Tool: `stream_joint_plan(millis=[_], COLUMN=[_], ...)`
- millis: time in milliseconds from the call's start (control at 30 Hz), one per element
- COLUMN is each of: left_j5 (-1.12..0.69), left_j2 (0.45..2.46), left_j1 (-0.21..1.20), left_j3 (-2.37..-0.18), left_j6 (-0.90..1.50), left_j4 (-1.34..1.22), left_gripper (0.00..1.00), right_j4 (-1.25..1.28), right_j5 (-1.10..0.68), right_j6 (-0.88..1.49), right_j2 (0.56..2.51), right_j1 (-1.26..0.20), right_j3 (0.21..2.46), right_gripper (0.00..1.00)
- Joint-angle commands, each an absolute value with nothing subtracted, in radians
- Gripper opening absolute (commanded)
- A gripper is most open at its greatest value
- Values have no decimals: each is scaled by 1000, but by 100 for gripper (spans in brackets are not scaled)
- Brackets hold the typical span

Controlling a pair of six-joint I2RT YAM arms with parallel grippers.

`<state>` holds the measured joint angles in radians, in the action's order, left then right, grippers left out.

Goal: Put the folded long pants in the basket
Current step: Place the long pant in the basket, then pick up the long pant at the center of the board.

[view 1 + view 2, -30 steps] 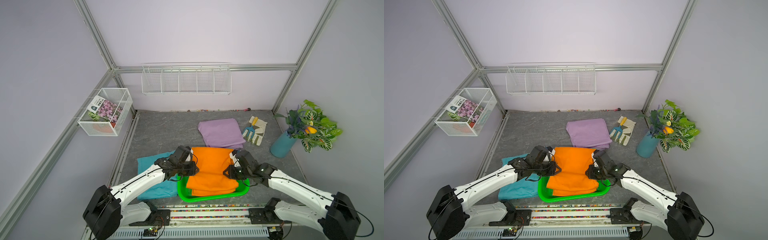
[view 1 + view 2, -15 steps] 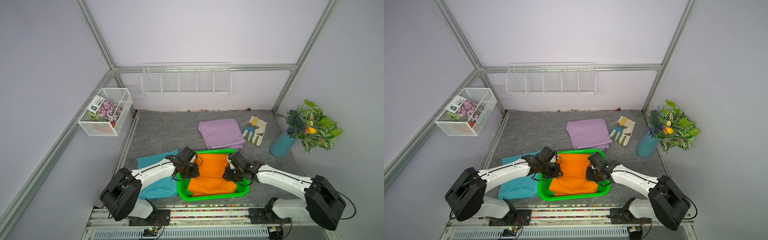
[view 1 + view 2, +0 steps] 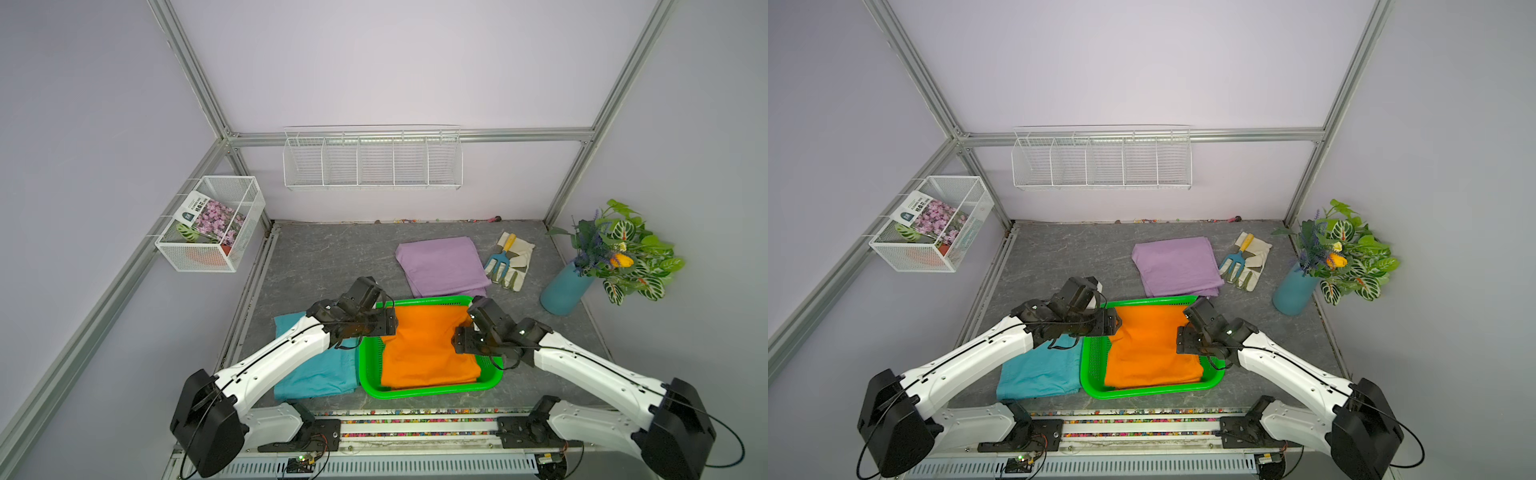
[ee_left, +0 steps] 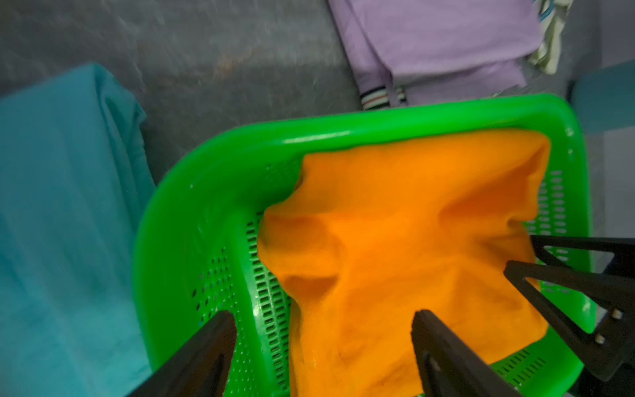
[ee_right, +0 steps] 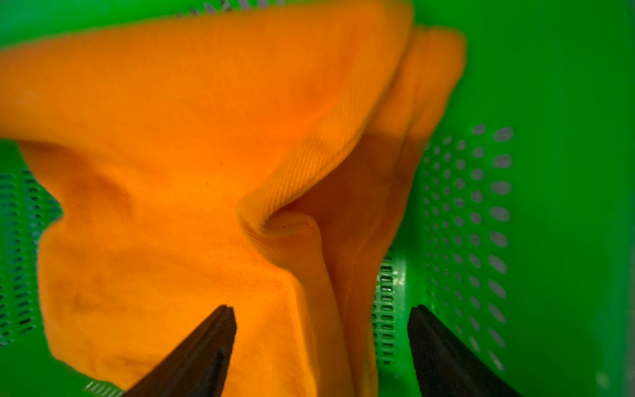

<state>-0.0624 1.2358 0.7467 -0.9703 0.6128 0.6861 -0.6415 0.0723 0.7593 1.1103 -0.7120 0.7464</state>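
Both pairs of jaws stand spread wide and clamp nothing. Between the fingers of the left gripper [image 4: 321,319] lie the side edge of the orange pants [image 4: 395,240] and the slotted floor of the green basket [image 4: 343,127]; whether the fingertips touch the cloth cannot be told. One finger of the right gripper [image 5: 321,309] is over orange cloth and the other over the basket's perforated wall, with a pinched ridge of fabric just ahead of the gap. The two grippers face each other across the garment, the right one's black fingers showing at the far edge of the cloth in the left wrist view. The orange pants lie rumpled inside the basket, covering most of its floor, their far edge up against the far wall. Outward of the left jaws, just beside the basket and partly under the left arm [image 3: 291,349], the teal pants [image 3: 316,370] lie flat on the grey tabletop [image 3: 332,257]. Beyond both jaws, just past the basket's far rim, sit the lilac pants [image 3: 442,266], a striped waistband peeping out at their near edge. Farther out on the right jaws' side lie the cream gloves [image 3: 519,262] with a blue hand fork [image 3: 498,259] on them, then a blue vase [image 3: 565,291] of foliage.
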Motion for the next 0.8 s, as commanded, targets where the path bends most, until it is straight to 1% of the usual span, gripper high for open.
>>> stream_joint_plan(millis=[0,100,200,233,267,333,467,500,600,767], left_j5=[-6,13,55,64,69,82,130,127,63,-117], left_j2=[1227,1238,1269,1284,1303,1341,1428,1446,1498,1605], left_j1=[745,744,742,740,737,735,713,702,643,526], left_j3=[-1042,-1103,-1158,-1181,-1203,-1238,-1301,-1308,-1319,-1361], left_j6=[558,519,472,460,445,424,428,424,445,439], left_j4=[697,644,583,566,552,530,494,478,407,322], left_gripper=[85,85,86,86,86,86,86,86,87,87], right_j4=[-722,-724,-717,-712,-706,-705,-699,-692,-689,-680], right_j5=[170,189,196,195,189,155,9,-2,-38,-51], right_j6=[720,681,650,636,616,576,516,502,451,419], right_j2=[1075,1070,1085,1095,1106,1140,1227,1247,1331,1462], right_j1=[-707,-707,-702,-695,-682,-634,-487,-463,-404,-344], right_j3=[808,868,927,949,969,1012,1101,1119,1198,1299], right_gripper=[86,88,94,98,99,99,99,99,99,98])
